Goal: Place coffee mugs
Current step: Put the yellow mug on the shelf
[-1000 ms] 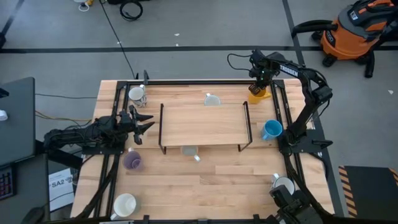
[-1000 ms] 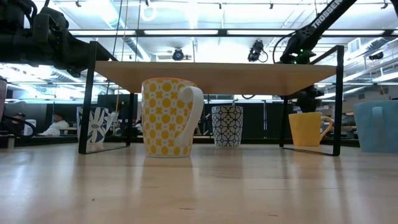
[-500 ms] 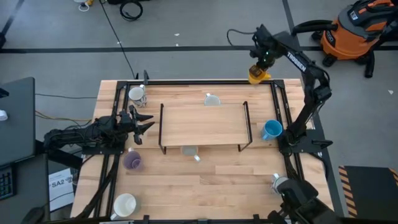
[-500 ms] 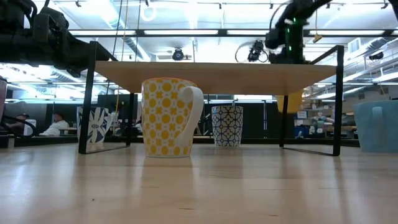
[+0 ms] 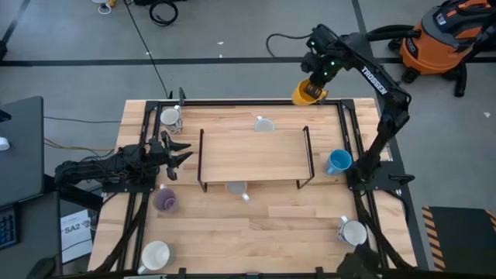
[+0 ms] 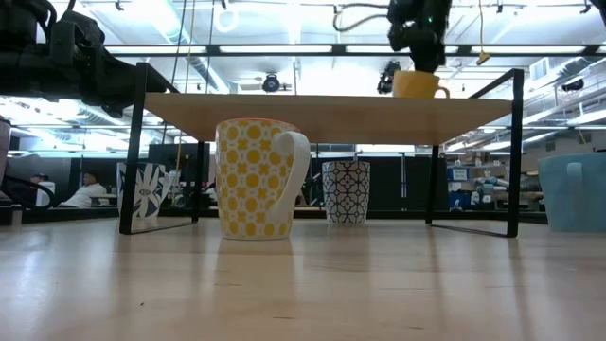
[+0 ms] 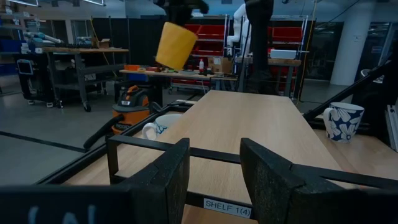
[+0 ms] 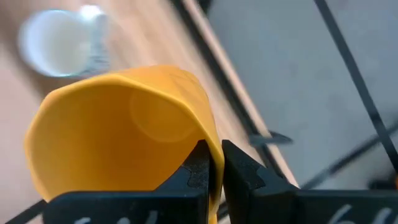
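My right gripper (image 5: 316,77) is shut on the orange-yellow mug (image 5: 306,93) and holds it in the air over the table's far right corner, above the height of the wooden shelf (image 5: 252,153). The low view shows the mug (image 6: 419,83) higher than the shelf top (image 6: 322,104). In the left wrist view the mug (image 7: 176,45) hangs tilted. My left gripper (image 5: 175,152) waits open at the shelf's left end, touching nothing. The blue mug (image 5: 337,161), the purple mug (image 5: 164,201) and several pale mugs stand on their bases on the table. My right gripper pinches the orange-yellow mug's rim wall (image 8: 211,138), with one finger (image 8: 198,163) inside the mug and the other outside. The fingers come from above, pointing down. The mug is lifted clear of the table and hangs tilted below the fingers.
A patterned mug (image 5: 236,188) stands under the shelf's near edge, another (image 5: 264,124) just behind the shelf. White mugs stand at the far left (image 5: 170,117), near left (image 5: 155,254) and near right (image 5: 353,231). The shelf top is bare wood. An orange vacuum (image 5: 449,35) stands on the floor beyond.
My right gripper has lifted the orange-yellow mug off the table's far right corner, from below shelf height to above it. It has then carried the mug a little toward the table's left. The mug now hangs tilted. My left arm has kept still.
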You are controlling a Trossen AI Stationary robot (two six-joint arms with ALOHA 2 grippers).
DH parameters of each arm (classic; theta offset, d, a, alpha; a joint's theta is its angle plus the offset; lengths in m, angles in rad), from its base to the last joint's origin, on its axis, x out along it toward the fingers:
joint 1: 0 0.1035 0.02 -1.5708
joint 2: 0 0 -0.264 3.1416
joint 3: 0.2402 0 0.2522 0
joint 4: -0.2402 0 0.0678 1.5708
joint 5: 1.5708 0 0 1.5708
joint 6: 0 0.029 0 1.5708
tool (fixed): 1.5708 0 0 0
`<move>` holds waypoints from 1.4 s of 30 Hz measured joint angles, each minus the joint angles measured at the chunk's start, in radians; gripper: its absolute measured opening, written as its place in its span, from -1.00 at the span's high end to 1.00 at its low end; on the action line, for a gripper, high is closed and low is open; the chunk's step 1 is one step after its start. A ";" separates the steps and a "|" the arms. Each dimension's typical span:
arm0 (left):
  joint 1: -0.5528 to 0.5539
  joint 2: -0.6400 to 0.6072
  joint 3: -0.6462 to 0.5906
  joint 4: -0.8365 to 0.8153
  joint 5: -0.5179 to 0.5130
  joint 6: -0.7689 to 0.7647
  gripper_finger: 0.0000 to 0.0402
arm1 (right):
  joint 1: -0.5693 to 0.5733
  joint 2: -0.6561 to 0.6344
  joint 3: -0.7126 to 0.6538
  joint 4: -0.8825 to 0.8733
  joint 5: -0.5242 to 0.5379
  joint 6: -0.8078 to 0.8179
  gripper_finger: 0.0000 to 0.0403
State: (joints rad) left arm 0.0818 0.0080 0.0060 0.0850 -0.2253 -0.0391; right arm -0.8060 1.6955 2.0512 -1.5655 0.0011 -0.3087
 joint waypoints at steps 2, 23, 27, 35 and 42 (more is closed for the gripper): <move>0.000 0.000 0.000 0.000 0.000 0.000 0.26 | 0.046 0.000 0.002 -0.006 -0.006 -0.004 0.86; 0.000 0.000 0.000 0.000 0.000 0.000 0.26 | 0.406 0.003 -0.001 -0.006 -0.057 -0.061 0.86; 0.000 0.000 0.000 0.000 0.000 0.000 0.26 | 0.423 0.003 -0.002 -0.006 -0.057 -0.061 0.86; 0.000 0.000 0.000 0.000 0.000 -0.001 0.26 | 0.426 0.004 -0.093 -0.004 -0.054 -0.153 0.86; 0.000 0.000 0.000 0.000 0.000 -0.001 0.26 | 0.424 0.004 -0.146 -0.006 -0.047 -0.174 0.86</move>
State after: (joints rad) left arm 0.0818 0.0078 0.0059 0.0853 -0.2253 -0.0402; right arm -0.3817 1.6993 1.9053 -1.5715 -0.0460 -0.4824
